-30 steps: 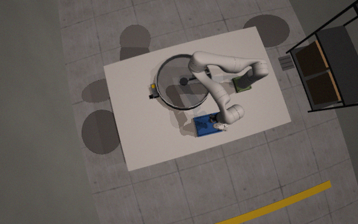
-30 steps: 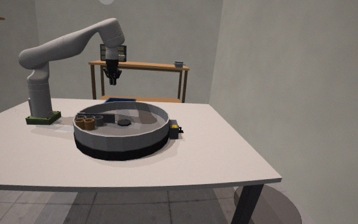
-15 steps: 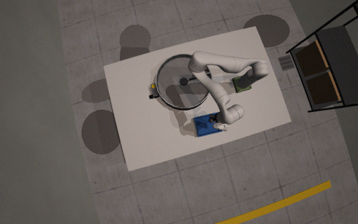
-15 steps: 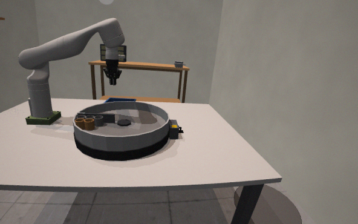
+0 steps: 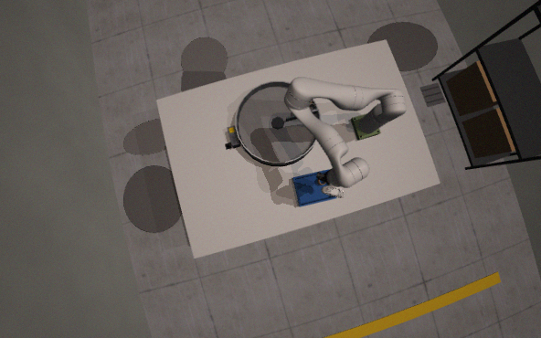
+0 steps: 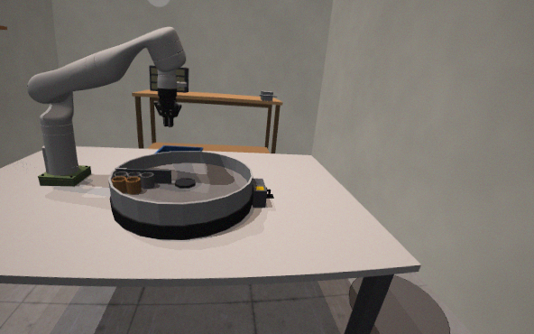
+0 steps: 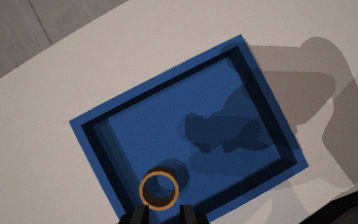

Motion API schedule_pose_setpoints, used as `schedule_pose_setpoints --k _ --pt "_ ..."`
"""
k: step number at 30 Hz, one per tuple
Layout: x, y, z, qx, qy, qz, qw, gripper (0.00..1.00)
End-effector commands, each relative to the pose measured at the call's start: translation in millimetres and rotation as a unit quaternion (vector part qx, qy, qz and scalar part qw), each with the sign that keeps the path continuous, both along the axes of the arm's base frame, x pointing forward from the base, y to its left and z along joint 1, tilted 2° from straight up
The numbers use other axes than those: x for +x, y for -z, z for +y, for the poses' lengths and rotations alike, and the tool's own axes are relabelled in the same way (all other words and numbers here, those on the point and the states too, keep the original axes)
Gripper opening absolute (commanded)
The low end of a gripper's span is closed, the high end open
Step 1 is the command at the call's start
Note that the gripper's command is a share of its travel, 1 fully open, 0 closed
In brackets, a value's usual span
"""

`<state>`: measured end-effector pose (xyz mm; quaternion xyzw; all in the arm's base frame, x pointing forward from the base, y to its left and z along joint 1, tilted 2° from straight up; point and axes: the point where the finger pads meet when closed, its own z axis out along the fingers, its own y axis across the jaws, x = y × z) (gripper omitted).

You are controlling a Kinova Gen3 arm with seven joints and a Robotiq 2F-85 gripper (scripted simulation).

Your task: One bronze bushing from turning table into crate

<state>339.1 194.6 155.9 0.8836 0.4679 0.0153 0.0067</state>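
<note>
1. Over the blue crate (image 5: 315,197) (image 6: 179,149) (image 7: 116,65), the gripper (image 5: 323,175) (image 6: 168,125) (image 7: 164,215) points down with just a narrow gap between its fingers, nothing gripped as far as I can see.
2. One bronze bushing (image 5: 318,181) (image 7: 177,190) is upright inside the crate, near a corner, open end up. Can't tell whether it's moving.
3. Two other bronze bushings (image 6: 126,184) sit on the turning table (image 5: 277,164) (image 6: 180,212), next to some grey ones (image 6: 147,180) by the dark divider (image 6: 163,175).
4. Gripper's well above the crate in the exterior view.

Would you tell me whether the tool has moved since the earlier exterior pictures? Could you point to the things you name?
No visible move: the tool (image 5: 322,178) (image 6: 168,125) (image 7: 164,216) still hangs above and beyond the turning table (image 5: 238,121) (image 6: 180,212), in line with the blue crate (image 5: 315,196) (image 6: 180,149) (image 7: 160,120).
</note>
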Motion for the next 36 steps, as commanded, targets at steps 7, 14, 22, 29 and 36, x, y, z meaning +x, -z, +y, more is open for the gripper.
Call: schedule_pose_setpoints --k 7,14,22,29,36 --pt "0.2 -0.6 0.2 0.000 0.000 -0.001 1.000 1.00" --pt "0.2 -0.6 0.2 0.000 0.000 -0.001 1.000 1.00" --pt "0.2 -0.6 0.2 0.000 0.000 -0.001 1.000 1.00" --pt "0.2 -0.6 0.2 0.000 0.000 -0.001 1.000 1.00" --pt "0.2 -0.6 0.2 0.000 0.000 -0.001 1.000 1.00"
